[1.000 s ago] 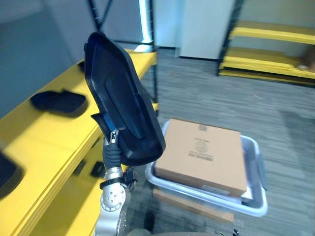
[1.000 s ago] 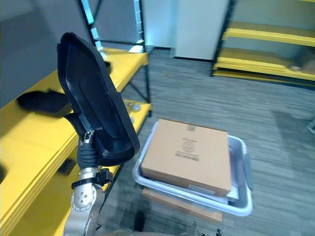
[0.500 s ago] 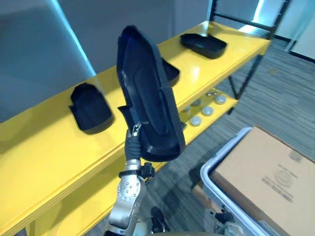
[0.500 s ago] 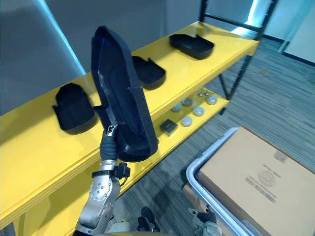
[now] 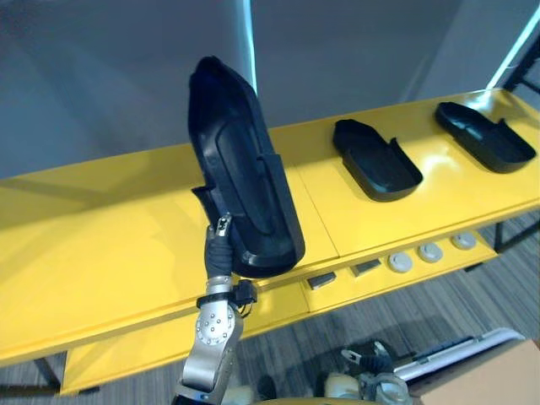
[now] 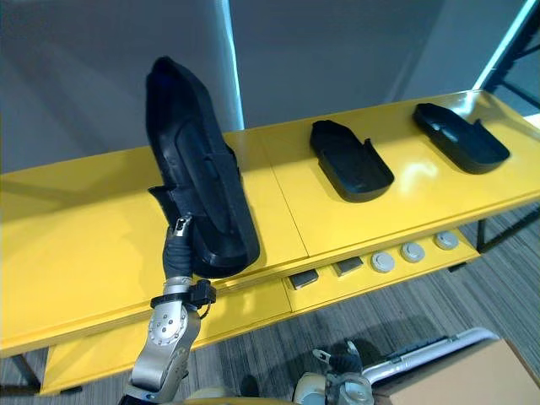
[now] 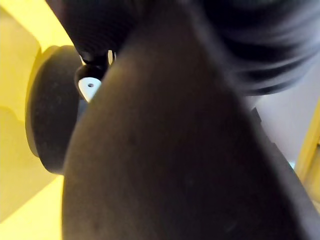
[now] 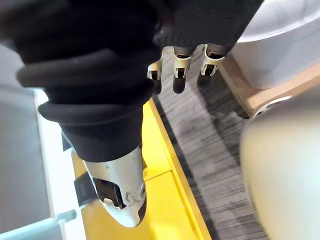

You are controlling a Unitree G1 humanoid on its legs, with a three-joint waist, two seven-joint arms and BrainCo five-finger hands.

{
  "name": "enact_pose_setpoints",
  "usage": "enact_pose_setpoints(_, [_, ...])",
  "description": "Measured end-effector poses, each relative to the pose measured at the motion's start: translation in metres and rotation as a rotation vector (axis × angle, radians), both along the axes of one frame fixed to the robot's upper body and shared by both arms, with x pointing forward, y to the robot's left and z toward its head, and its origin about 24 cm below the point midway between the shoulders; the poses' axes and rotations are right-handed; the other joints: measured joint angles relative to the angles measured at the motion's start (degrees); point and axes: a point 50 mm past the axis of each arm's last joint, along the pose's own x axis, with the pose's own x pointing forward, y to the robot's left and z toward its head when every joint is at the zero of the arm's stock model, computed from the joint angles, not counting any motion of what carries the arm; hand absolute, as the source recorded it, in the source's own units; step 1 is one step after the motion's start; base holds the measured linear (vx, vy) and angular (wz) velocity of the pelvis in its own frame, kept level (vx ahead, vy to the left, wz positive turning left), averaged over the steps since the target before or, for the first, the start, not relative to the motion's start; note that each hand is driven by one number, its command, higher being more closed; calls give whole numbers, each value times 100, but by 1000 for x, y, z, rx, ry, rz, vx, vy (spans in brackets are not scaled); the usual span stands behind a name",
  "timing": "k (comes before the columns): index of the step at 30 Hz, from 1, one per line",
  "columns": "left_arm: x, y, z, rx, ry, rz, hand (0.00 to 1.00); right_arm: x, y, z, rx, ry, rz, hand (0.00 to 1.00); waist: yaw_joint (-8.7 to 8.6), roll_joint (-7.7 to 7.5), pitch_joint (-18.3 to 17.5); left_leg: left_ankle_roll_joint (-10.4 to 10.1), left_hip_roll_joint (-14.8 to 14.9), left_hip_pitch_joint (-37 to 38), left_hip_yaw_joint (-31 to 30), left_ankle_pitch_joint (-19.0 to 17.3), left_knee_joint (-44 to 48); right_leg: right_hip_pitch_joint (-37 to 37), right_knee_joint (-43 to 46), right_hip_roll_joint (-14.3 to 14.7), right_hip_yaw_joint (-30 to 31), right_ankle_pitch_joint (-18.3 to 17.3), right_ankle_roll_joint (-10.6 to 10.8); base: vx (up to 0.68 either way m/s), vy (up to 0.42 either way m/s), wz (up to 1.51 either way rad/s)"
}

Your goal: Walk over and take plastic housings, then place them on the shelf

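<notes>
In the left eye view the left hand is raised in front of the yellow shelf, and the task's plastic housing stands upright on it, long axis vertical and hollow side facing the robot. The hand sits behind the housing's lower end, so how it grips cannot be told. The part is probably carried on end so its bulk clears the shelf edge. The bare board just beyond and below the hand looks like the free spot. To the hand's right a second housing and, further off, a third housing lie flat, hollow side up and well apart. That suggests a row which the held one should join. Lower, to the right of the hand, round discs sit on an under-shelf. The right eye view shows the same layout, with the held housing's lower end over the front edge of the board. In the left wrist view the housing's dark surface is close up against the camera, with yellow past it. In the right wrist view the right hand hangs idle and empty, its fingers relaxed and pointing down at the grey carpet.
</notes>
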Motion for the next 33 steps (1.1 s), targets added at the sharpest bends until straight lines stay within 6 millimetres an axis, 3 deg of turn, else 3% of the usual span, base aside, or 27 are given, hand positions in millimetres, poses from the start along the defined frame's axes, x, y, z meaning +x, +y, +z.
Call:
enact_pose_setpoints(6, [-2,2,-3,2,12,3,100,-14,0,-4,0,33,-9,0,33,-30,-12,-144,24,8,-247,112,-127,347,-434,84,-367,71,-56,77,-74,30])
enact_pose_setpoints(9, [-2,4,-2,5,10,13,100,-13,0,-4,-4,33,-3,0,32,-59,9,-162,41,-358,-189,74,325,277,-488,7,-620,148,-126,14,-12,38])
enact_pose_setpoints(10, [-1,9,-2,9,11,32,100,-11,1,-4,-3,30,2,0,75,-45,44,-174,200,-600,189,-162,681,224,-458,-9,-617,177,-170,-57,30,7])
enact_pose_setpoints(11, [-1,14,-3,10,12,53,100,-9,0,-4,-6,33,5,0,63,-44,52,-59,548,-835,531,-371,1262,105,-361,-63,-613,176,-171,-62,44,0])
enact_pose_setpoints(12, [-1,15,-3,10,12,58,100,-7,0,-5,-9,37,9,0,52,-68,65,-65,713,-948,603,-460,1536,56,-298,-119,-603,175,-171,-48,145,3])
enact_pose_setpoints(14, [-1,18,-3,10,16,76,100,-6,-6,-5,-33,49,28,0,-52,-153,124,-126,1420,-1126,635,-561,2103,-55,-82,-437,-515,170,-124,-39,242,3])
enact_pose_setpoints(15, [-1,18,-3,8,15,75,100,-8,-8,-6,-41,56,29,0,-65,-173,136,-148,1582,-1108,590,-548,2131,-60,-55,-520,-481,177,-21,-18,341,3])
enact_pose_setpoints(16, [0,17,-2,6,9,69,100,-10,-13,-6,-59,69,22,0,-81,-151,129,-214,1811,-1114,353,-505,2103,-56,-45,-687,-440,174,222,4,408,4])
enact_pose_setpoints(18, [-1,14,-2,-3,10,57,100,-14,-22,-7,-80,85,20,0,-108,-11,51,-487,1968,-1109,-215,-312,1794,-64,-95,-848,-460,291,546,-1,510,7])
enact_pose_setpoints(19, [-1,12,-2,-9,9,53,100,-16,-26,-6,-92,91,19,0,-97,96,-14,-639,1975,-1097,-416,-187,1611,-65,-196,-899,-459,392,721,-14,463,3])
enact_pose_setpoints(20, [-1,9,-2,-22,7,47,100,-18,-33,-6,-107,96,9,0,-80,313,-136,-1075,1969,-1105,-507,-265,1521,-63,-365,-941,-464,558,1006,-16,779,10])
enact_pose_setpoints(21, [4,8,2,-5,-13,27,100,-15,-26,-7,-86,97,5,0,-59,132,-66,-1178,1689,-1115,-404,-693,1719,-22,-384,-1291,-379,711,1205,-24,680,2])
enact_pose_setpoints(22, [5,11,3,12,-19,28,100,-14,-20,-8,-68,97,6,0,-8,-35,-9,-1099,1565,-1116,-289,-730,1852,-50,-387,-1431,-296,806,1147,-57,762,-15])
enact_pose_setpoints(23, [5,19,1,48,-13,44,100,-12,-2,-11,-26,103,29,0,66,-97,-34,-851,1425,-1282,-100,-910,2090,-218,-403,-1574,-345,1172,611,-86,578,-49])
enact_pose_setpoints(24, [5,24,1,62,-11,57,100,-3,3,-10,-23,86,45,0,116,-109,-37,-682,1343,-1284,81,-952,2067,-381,-372,-1586,-440,1487,112,-82,556,-51])
enact_pose_setpoints(25, [5,25,0,64,-7,61,100,-1,5,-9,-23,81,58,0,130,-119,-36,-615,1309,-1248,146,-936,2020,-458,-185,-1558,-413,1346,222,-58,494,-38])
enact_pose_setpoints(26, [5,24,-3,63,8,58,100,-1,8,-9,-20,79,70,0,119,-131,-30,-422,1175,-1035,220,-827,1779,-540,512,-1300,-163,793,413,-27,311,-13])
enact_pose_setpoints(27, [4,22,-4,62,10,53,100,-1,8,-9,-19,77,70,0,114,-132,-29,-334,1079,-910,239,-769,1625,-548,848,-1082,12,498,443,-23,304,-4])
enact_pose_setpoints(28, [4,20,-2,64,3,44,100,-1,8,-9,-21,74,75,0,109,-121,-28,-212,928,-745,309,-686,1413,-541,1285,-682,253,18,482,-34,278,2])
enact_pose_setpoints(29, [4,16,2,65,-16,36,100,0,8,-8,-22,69,80,0,86,-109,-31,-97,726,-648,346,-571,1197,-539,1506,-282,359,-411,453,-35,229,6])
enact_pose_setpoints(31, [5,10,5,53,-30,24,100,0,8,-8,-22,67,82,0,48,-158,-62,-5,476,-640,335,-449,1019,-444,1237,-13,347,-669,183,-74,167,18])
enact_pose_setpoints(32, [5,5,5,49,-27,19,100,-1,7,-8,-25,72,80,0,55,-131,-45,37,314,-627,323,-391,926,-226,774,-42,314,-763,23,-96,144,16])
enact_pose_setpoints(33, [4,4,4,48,-24,21,100,0,5,-8,-30,68,80,0,52,-74,-35,46,310,-614,310,-339,878,-203,701,-20,307,-671,2,-70,90,12])
